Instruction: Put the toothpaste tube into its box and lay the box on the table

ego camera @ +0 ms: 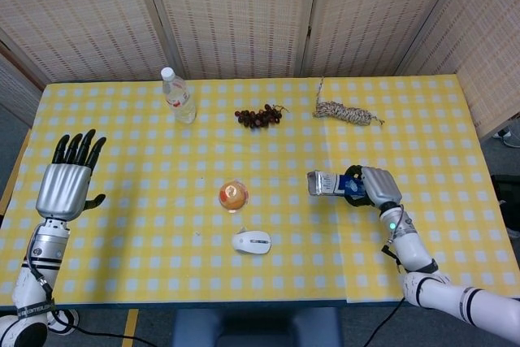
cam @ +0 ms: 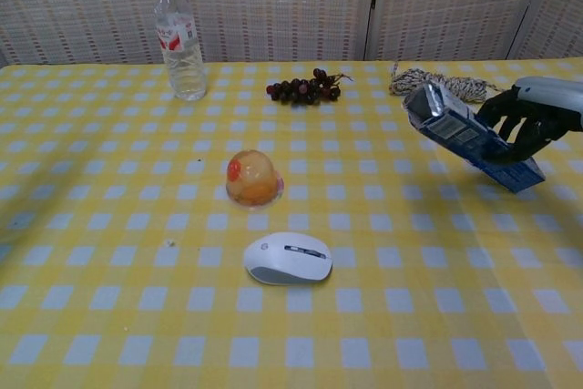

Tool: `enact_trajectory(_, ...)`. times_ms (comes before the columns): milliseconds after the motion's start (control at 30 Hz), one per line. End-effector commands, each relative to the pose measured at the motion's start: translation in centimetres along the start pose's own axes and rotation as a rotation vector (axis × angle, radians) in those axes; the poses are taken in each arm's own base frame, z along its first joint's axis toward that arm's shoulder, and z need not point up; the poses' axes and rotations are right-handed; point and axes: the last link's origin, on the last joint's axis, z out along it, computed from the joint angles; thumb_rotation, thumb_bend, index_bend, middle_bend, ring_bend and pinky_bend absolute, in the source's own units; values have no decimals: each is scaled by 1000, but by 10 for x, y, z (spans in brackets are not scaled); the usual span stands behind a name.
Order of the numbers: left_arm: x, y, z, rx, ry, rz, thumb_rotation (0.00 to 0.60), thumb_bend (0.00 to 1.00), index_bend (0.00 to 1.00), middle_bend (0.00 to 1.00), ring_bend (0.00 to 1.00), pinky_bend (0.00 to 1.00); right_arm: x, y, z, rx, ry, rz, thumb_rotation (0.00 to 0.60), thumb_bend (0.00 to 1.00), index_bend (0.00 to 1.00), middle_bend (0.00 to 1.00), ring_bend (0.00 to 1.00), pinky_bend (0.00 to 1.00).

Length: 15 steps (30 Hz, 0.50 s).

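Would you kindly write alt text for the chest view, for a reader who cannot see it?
The robot's right hand holds a blue toothpaste box tilted low over a yellow checked table. A computer mouse and an orange jelly cup sit in front, with a water bottle, grapes and twine at the back.

A water bottle, grapes, twine, jelly cup and mouse sit on the checked tablecloth.
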Motion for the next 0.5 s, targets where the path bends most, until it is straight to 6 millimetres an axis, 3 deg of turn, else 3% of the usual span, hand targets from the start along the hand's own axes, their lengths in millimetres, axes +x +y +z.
enact_trajectory(33, 1, 1, 0, -6, 9, -11, 600, 122, 0, 0, 0, 0, 1, -1, -2, 7, -18, 2, 600, 364, 66, 80, 190, 170)
enact_trajectory(100, 2, 0, 0, -6, 10, -15, 600, 121, 0, 0, 0, 0, 4, -4, -3, 9, -24, 3, 600, 364, 3, 17, 121, 100)
enact_trajectory(200, 2, 1, 1, -1, 8, -21, 600, 120, 0, 0, 0, 0, 9, -7, -7, 15, -30, -4, 600, 364, 0, 0, 57, 35)
enact_trajectory(500, 6, -2, -1, 23, 19, -20, 600, 114, 0, 0, 0, 0, 43, -15, -35, 84, 45, -28, 600, 364, 0, 0, 15, 0)
